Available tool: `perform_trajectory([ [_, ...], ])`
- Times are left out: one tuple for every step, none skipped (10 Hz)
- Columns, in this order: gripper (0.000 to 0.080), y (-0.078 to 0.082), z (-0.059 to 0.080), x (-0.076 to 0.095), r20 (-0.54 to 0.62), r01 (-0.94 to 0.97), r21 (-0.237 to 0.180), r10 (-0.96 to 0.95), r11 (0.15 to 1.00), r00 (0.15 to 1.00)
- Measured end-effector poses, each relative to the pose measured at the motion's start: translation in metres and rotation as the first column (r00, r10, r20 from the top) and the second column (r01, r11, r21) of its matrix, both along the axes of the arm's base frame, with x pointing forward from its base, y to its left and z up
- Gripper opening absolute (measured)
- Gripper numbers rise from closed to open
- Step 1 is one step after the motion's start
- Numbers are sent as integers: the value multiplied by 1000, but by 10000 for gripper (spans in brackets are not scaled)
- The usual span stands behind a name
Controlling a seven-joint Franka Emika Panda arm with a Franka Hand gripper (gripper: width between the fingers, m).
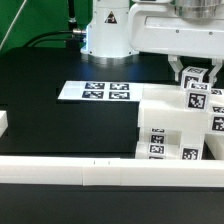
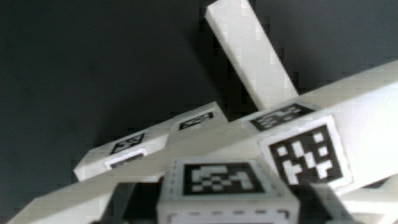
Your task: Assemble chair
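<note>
The chair's glossy white parts stand mostly joined together at the exterior view's right. A chunky seat block (image 1: 160, 125) stands nearest, with tagged pieces (image 1: 200, 100) behind it. My gripper (image 1: 192, 74) comes down from the top right over a small tagged cube (image 1: 193, 80). In the wrist view that cube (image 2: 222, 185) fills the gap between my dark fingers (image 2: 135, 200), and both press against its sides. Beyond it lie a long tagged bar (image 2: 187, 130) and a slanting white slat (image 2: 249, 50).
The marker board (image 1: 95, 91) lies flat on the black table, left of the parts. A long low white rail (image 1: 100, 172) runs along the front edge, and a white block (image 1: 3, 122) sits at the left edge. The robot's base (image 1: 110, 35) stands at the back.
</note>
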State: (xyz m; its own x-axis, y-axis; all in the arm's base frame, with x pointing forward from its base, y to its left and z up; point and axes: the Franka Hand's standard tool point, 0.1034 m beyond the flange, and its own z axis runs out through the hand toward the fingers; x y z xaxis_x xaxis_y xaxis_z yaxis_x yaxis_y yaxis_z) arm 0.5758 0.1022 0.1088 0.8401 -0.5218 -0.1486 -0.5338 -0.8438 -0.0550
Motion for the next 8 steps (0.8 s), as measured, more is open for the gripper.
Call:
perform_trajectory([
  [278,0,0,0,0,0,0,0,1000,1000],
  [278,0,-1,0,-2,59,-2,-59,998,998],
  [278,1,-1,1,-1,179,-12,-179,984,984],
  [278,2,-1,2,0,227,-16,-227,974,974],
  [278,2,-1,2,-6,273,-16,-274,962,962],
  [278,3,0,2,-15,351,-23,-351,936,936],
  [278,3,0,2,-20,399,-29,-400,916,916],
  [278,3,0,2,-22,422,-32,-423,906,906],
])
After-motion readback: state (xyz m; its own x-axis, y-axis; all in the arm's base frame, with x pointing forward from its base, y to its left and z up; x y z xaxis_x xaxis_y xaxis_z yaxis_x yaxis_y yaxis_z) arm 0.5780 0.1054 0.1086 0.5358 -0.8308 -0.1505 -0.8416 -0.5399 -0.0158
